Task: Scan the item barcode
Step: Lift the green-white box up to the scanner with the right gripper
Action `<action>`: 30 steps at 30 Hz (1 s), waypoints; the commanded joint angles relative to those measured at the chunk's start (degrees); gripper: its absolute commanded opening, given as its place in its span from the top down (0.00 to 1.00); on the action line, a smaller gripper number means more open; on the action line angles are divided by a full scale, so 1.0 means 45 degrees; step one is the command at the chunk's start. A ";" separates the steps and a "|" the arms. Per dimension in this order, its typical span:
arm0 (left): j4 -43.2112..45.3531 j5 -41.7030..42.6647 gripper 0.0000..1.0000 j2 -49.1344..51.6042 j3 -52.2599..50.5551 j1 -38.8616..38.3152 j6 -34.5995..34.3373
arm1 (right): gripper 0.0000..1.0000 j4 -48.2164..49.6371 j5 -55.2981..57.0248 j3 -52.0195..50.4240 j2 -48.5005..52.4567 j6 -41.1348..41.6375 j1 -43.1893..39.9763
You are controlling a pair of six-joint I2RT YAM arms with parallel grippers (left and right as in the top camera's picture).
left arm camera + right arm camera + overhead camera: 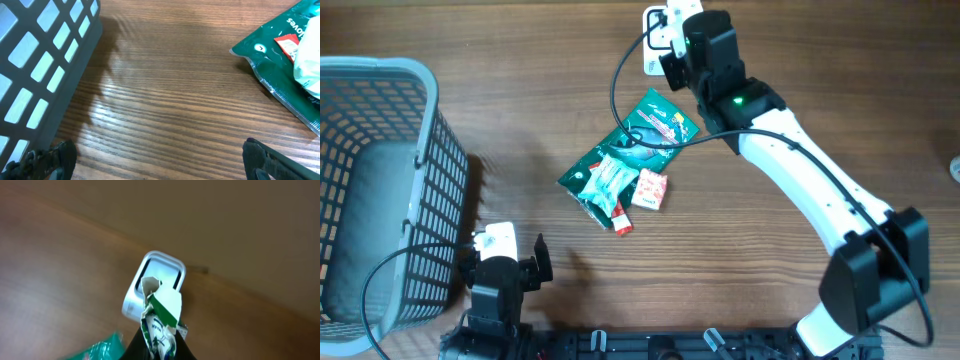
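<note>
Nearest the base, the left gripper (505, 257) (160, 165) sits low over the brown wood-grain table (800, 80), fingers spread fully apart and nothing between them; in its wrist view both dark fingertips (55, 160) frame bare wood. Just to its left stands the grey plastic lattice basket (430, 180) (35, 75), upright, its side wall close to the gripper but apart from it. Further out, mid-table, lies a loose pile: a dark green glossy pouch (655, 125) (280, 50) lying flat with red and white print, a clear-wrapped white bundle (610, 175) resting on its near end, and a small red-and-white box (650, 190) just beside the bundle on the right, touching the pouch edge. A black cable (620, 75) from the right arm loops above the pouch's far end. Farthest out, the right arm reaches past the right side of the pile to the far edge of the table. The right gripper (663, 50) (159, 342) is clenched on the crumpled white-and-green wrapper (162, 312), pinched at its lower end so the rest stands up from the fingers. The wrapper is held directly in front of the white rounded-rectangular barcode scanner (653, 40) (132, 300), overlapping its dark window in the wrist view; whether wrapper and scanner touch cannot be told. No barcode is legible on the wrapper.
</note>
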 commanded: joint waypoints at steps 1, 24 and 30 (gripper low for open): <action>-0.0015 0.0107 0.00 -0.0092 -0.0155 0.0068 0.0238 | 0.95 0.1515 0.1326 0.0189 0.1234 -0.1248 -0.0019; -0.0015 0.0107 0.00 -0.0092 -0.0155 0.0068 0.0238 | 0.94 0.6989 0.4323 0.0214 0.4988 -0.7961 0.1035; -0.0015 0.0107 0.00 -0.0092 -0.0155 0.0068 0.0238 | 0.96 0.6795 0.5610 0.0525 0.4983 -0.5775 0.1151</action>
